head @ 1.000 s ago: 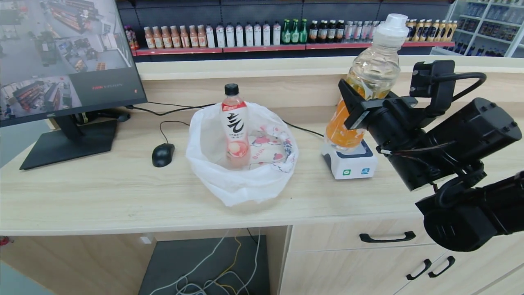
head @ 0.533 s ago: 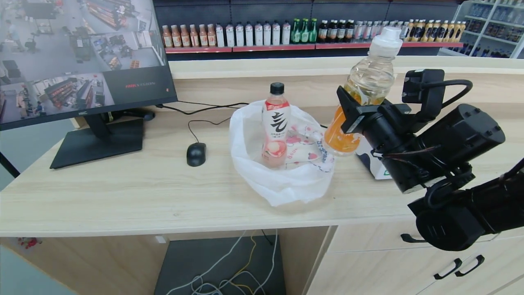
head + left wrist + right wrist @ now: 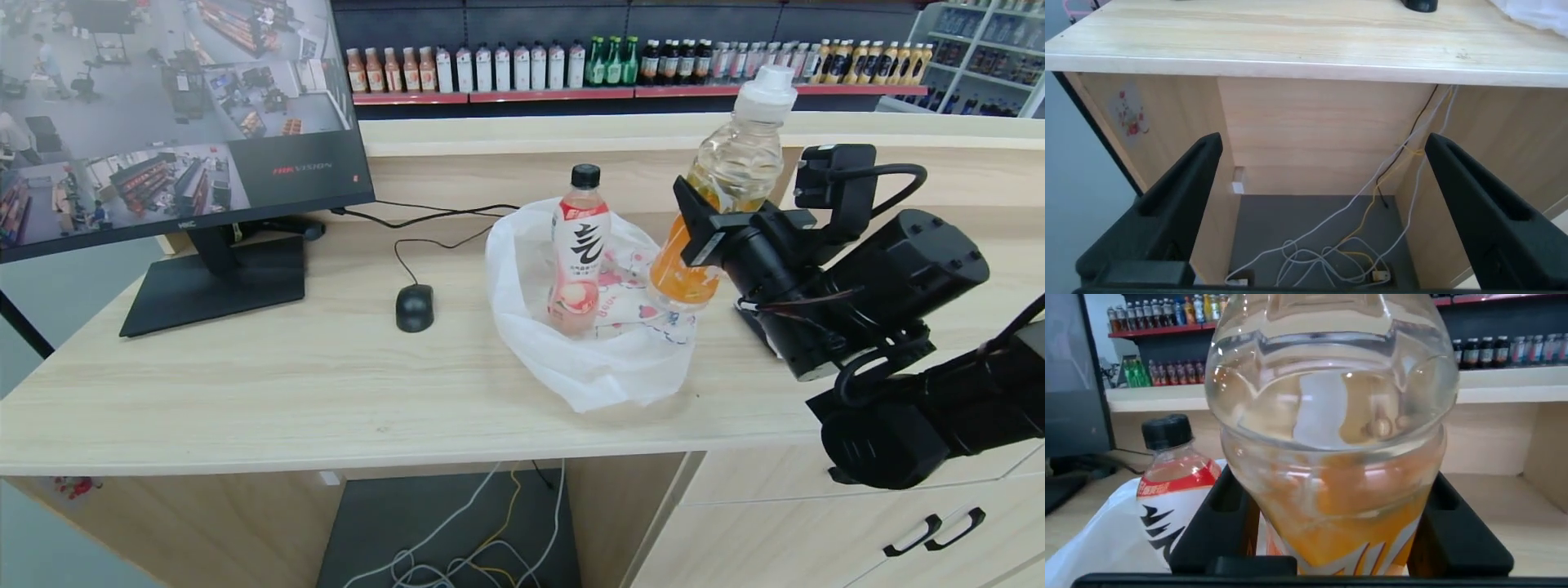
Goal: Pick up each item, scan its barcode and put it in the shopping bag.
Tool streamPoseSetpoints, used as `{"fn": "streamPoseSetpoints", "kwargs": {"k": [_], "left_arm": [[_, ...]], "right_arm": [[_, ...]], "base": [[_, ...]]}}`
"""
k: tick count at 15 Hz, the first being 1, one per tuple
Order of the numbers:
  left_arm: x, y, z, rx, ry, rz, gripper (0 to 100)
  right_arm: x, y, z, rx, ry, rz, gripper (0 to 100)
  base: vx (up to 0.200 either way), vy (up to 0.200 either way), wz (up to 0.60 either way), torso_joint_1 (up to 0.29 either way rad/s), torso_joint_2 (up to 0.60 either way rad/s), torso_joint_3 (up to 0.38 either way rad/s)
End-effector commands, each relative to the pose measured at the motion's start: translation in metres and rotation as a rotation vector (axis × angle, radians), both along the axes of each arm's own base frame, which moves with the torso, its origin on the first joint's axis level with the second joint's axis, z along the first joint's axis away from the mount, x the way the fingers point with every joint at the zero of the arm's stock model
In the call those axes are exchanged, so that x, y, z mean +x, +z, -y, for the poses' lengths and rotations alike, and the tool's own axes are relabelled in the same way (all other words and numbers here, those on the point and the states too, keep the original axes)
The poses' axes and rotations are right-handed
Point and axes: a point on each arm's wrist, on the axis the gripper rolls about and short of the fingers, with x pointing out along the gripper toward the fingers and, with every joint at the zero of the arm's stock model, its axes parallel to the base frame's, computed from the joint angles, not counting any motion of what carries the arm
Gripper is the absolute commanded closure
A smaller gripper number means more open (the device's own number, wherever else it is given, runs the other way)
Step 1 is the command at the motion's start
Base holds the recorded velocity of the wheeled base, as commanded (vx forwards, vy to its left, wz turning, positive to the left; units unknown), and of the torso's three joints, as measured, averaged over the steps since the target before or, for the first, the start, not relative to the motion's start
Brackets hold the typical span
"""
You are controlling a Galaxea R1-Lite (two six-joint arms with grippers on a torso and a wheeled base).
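My right gripper [image 3: 700, 233] is shut on an orange drink bottle [image 3: 718, 196] with a white cap, held tilted above the right rim of the white shopping bag [image 3: 588, 359]. Up close, the orange drink bottle [image 3: 1331, 449] sits between the black fingers [image 3: 1454, 514]. Inside the bag stand a pink drink bottle [image 3: 578, 253] with a black cap and a flat printed packet [image 3: 624, 306]. The pink bottle [image 3: 1167, 494] also appears beside the held one. My left gripper [image 3: 1323, 212] hangs open below the counter's front edge, facing the space under the counter [image 3: 1290, 41].
A monitor [image 3: 163, 114] on a black stand is at the counter's left, a black mouse [image 3: 414, 307] beside the bag. Cables [image 3: 1372, 237] lie under the counter. Drawers [image 3: 931, 531] sit lower right. Shelves of bottles [image 3: 571, 65] line the back wall.
The head camera has swung, shifting the whole scene right. My right gripper has carried the orange bottle from above the white scanner to the bag's right rim.
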Motion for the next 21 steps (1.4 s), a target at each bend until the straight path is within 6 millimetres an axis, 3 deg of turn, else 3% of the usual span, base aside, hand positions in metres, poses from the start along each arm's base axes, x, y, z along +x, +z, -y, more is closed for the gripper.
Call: {"fn": "streamPoseSetpoints", "kwargs": {"k": [1, 5, 14, 21], "left_arm": [[0.0, 0.0, 0.0, 0.0, 0.001, 0.0, 0], [0.0, 0.0, 0.0, 0.0, 0.001, 0.0, 0], [0.0, 0.0, 0.0, -0.005, 0.001, 0.002, 0], [0.0, 0.0, 0.0, -0.005, 0.001, 0.0, 0]], "right_arm": [[0.006, -0.005, -0.004, -0.003, 0.003, -0.005, 100], [0.021, -0.026, -0.011, -0.065, 0.049, -0.039, 100], [0.052, -0.047, -0.027, -0.069, 0.055, -0.044, 100], [0.067, -0.076, -0.027, -0.092, 0.041, -0.106, 100]], "base": [[0.0, 0.0, 0.0, 0.0, 0.0, 0.0], [0.0, 0.0, 0.0, 0.0, 0.0, 0.0], [0.0, 0.0, 0.0, 0.0, 0.0, 0.0], [0.0, 0.0, 0.0, 0.0, 0.0, 0.0]]}}
